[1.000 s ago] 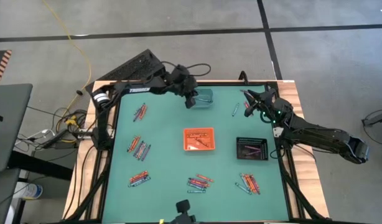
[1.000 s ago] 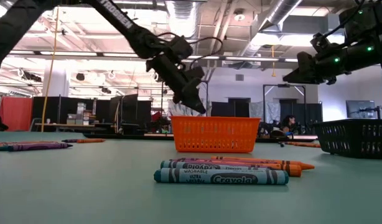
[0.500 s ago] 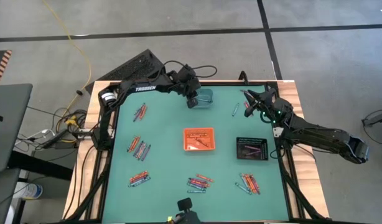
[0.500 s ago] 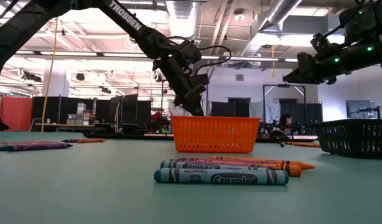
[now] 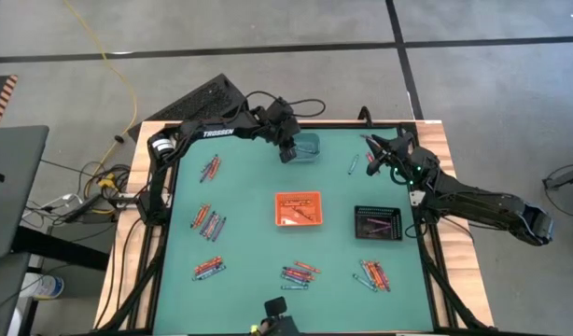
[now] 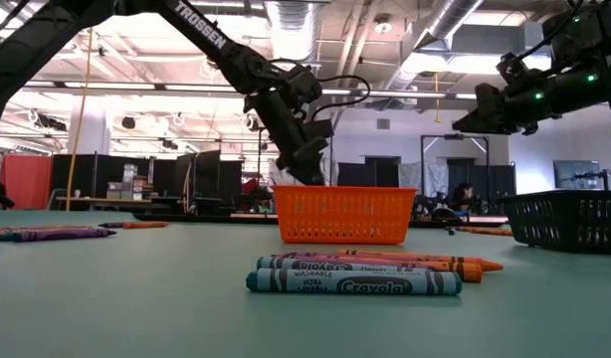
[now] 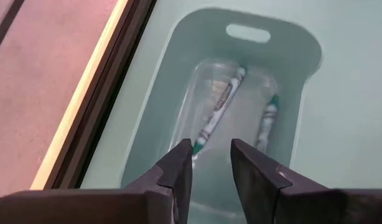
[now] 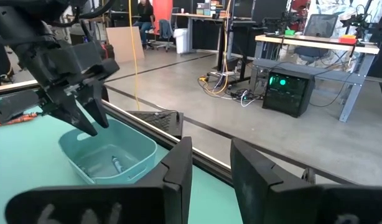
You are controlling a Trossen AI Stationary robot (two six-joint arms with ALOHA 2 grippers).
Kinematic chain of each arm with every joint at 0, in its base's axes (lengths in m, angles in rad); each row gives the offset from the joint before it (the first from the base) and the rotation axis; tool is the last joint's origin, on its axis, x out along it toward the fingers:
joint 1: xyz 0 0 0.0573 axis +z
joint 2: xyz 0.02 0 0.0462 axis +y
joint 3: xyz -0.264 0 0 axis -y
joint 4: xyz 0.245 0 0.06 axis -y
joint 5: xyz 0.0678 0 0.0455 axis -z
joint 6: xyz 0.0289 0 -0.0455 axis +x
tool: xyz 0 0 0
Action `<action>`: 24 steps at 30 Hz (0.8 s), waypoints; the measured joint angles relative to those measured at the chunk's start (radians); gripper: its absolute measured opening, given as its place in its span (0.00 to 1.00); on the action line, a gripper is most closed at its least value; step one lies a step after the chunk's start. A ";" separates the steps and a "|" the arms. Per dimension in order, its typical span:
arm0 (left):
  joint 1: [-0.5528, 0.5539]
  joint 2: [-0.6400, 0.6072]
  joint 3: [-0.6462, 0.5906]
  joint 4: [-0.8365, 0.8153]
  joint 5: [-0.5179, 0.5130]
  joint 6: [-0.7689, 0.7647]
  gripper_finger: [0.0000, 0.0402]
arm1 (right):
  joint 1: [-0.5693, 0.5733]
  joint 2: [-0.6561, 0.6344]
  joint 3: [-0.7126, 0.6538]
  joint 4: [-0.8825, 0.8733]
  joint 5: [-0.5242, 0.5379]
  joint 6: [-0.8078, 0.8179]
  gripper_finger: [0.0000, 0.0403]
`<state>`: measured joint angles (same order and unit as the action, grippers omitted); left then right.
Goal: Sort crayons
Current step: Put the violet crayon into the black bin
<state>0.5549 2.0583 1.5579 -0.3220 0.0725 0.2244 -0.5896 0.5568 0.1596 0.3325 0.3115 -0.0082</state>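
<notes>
High view shows most of the crayons point(image 5: 209, 219) lying loose in small clusters across the green tabletop point(image 5: 244, 238), so the sorting looks only partly done: two lie in the teal tray point(image 5: 309, 146) at the far edge, a few in the orange tray point(image 5: 298, 208) at the centre, and a few in the black tray point(image 5: 379, 223) to its right. One blue crayon point(image 5: 352, 164) lies alone between the teal tray and the right tool point(image 5: 374, 163). The left tool point(image 7: 211, 163) hangs just over the teal tray, its fingers spread and pinching nothing. The right tool waits near the far right corner, raised, fingers apart and empty. "Crayola" reads on the nearest crayon point(image 6: 353, 283) in the low view, and "TROSSEN" on the left arm point(image 5: 216, 133).
</notes>
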 joint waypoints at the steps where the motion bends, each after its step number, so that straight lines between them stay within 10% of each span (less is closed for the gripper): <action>1: 0.000 -0.006 0.001 -0.016 -0.009 0.000 0.25 | 0.000 0.000 0.000 0.000 0.000 0.000 0.27; 14: -0.056 -0.023 0.258 -0.903 -0.028 -0.109 0.26 | 0.000 0.000 0.000 0.001 -0.016 0.000 0.27; 18: -0.125 -0.025 0.215 -1.138 -0.028 -0.144 0.26 | 0.000 0.000 0.000 0.041 -0.218 -0.001 0.27; 24: -0.247 -0.131 -0.021 -1.031 0.006 -0.114 0.26 | 0.059 0.018 0.000 0.140 -0.467 -0.017 0.27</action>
<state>0.3081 1.9273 1.5371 -1.3528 0.0782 0.1104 -0.5302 0.5752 0.1596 0.4726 -0.1555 -0.0247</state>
